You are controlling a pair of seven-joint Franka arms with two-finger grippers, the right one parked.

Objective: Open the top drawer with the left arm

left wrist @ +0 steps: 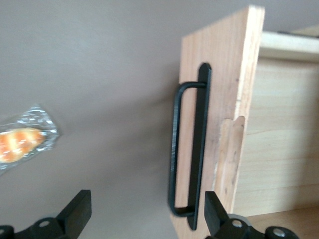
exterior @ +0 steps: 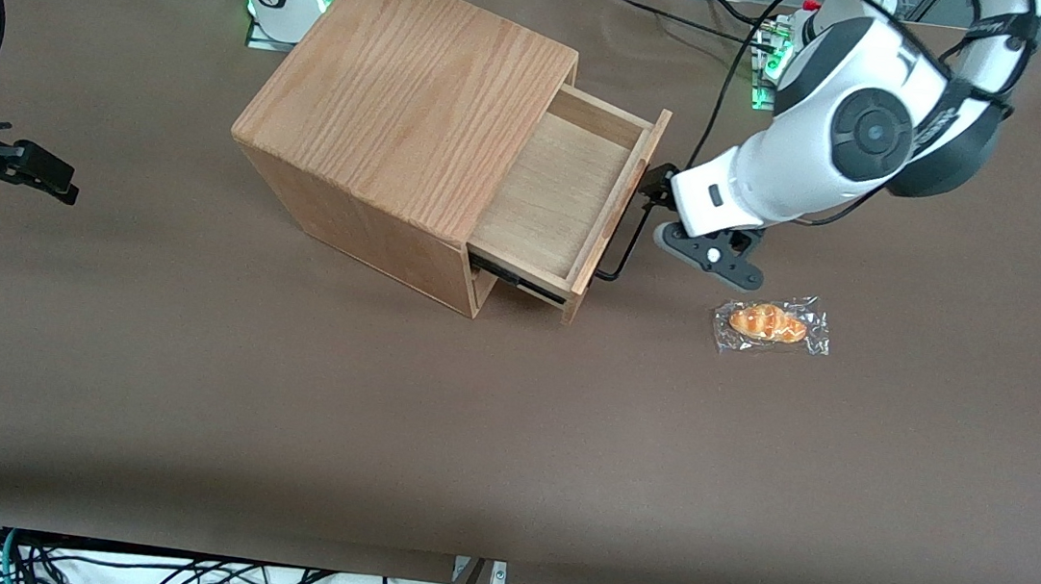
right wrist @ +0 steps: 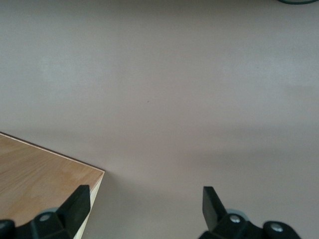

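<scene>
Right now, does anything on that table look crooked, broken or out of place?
Nothing looks broken or spilled. The wooden box sits at an angle on the table, and its top drawer is pulled out, showing a bare floor. The claw is open, right by the black handle. A wrapped pastry lies alone nearby.

Front camera looks down from high across the table [exterior: 504, 445]; left wrist camera views the top drawer [exterior: 561, 201] handle [left wrist: 187, 149] close, past its gripper [left wrist: 144, 211], fingers spread.
</scene>
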